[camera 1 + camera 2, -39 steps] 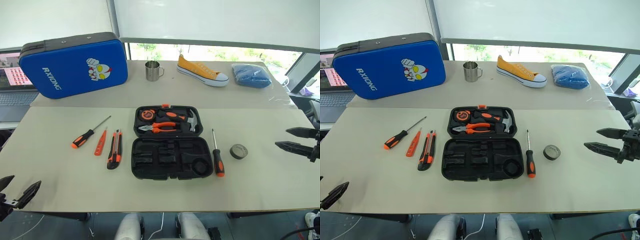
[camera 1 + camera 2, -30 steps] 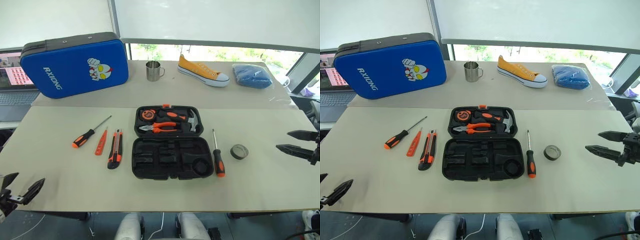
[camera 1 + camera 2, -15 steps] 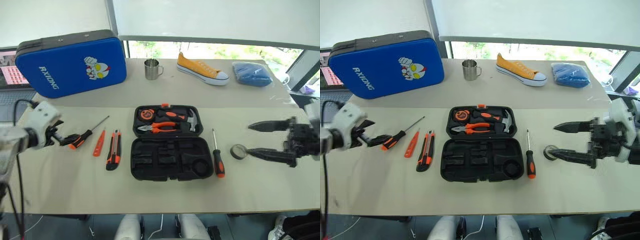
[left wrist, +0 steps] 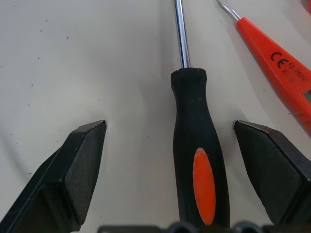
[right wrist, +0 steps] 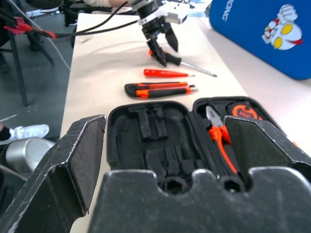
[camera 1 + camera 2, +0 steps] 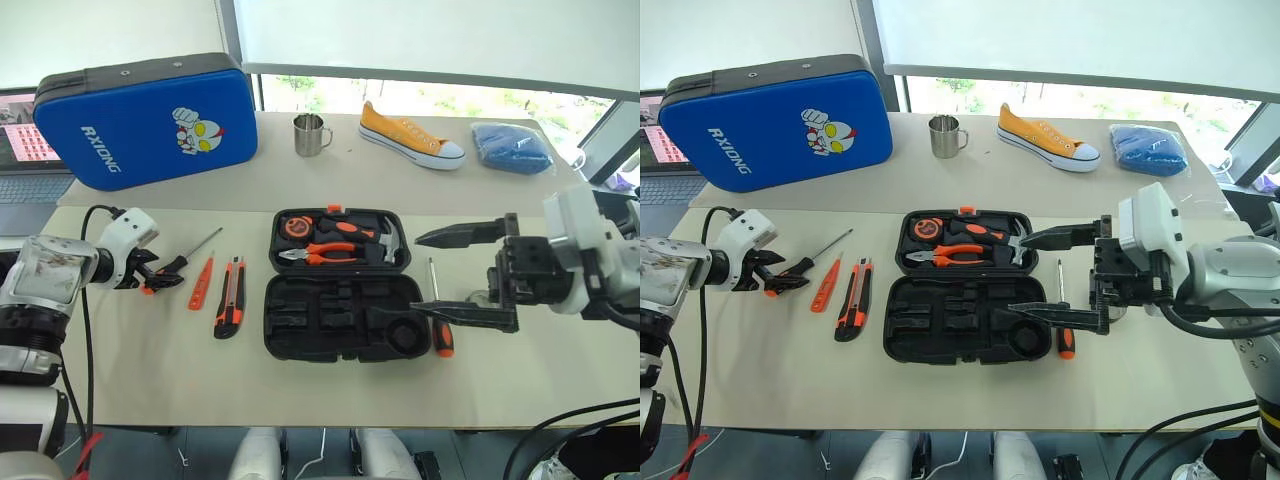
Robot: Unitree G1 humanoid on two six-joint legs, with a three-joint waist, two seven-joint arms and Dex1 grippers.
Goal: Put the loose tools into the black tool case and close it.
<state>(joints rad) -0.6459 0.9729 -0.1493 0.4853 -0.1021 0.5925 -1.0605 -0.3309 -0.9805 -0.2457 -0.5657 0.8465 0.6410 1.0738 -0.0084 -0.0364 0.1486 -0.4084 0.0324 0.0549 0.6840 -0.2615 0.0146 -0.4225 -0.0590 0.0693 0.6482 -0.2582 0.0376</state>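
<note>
Two long screwdrivers (image 6: 178, 263) (image 6: 438, 318), one knife (image 6: 229, 310).

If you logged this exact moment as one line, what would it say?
left gripper: fingers open astride screwdriver handle | right gripper: open over black tool case | case: open

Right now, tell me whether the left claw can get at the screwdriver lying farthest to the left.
Probably yes. The left claw is open with one finger on either side of the screwdriver handle, and nothing else lies between them; the small orange screwdriver sits just outside.
</note>
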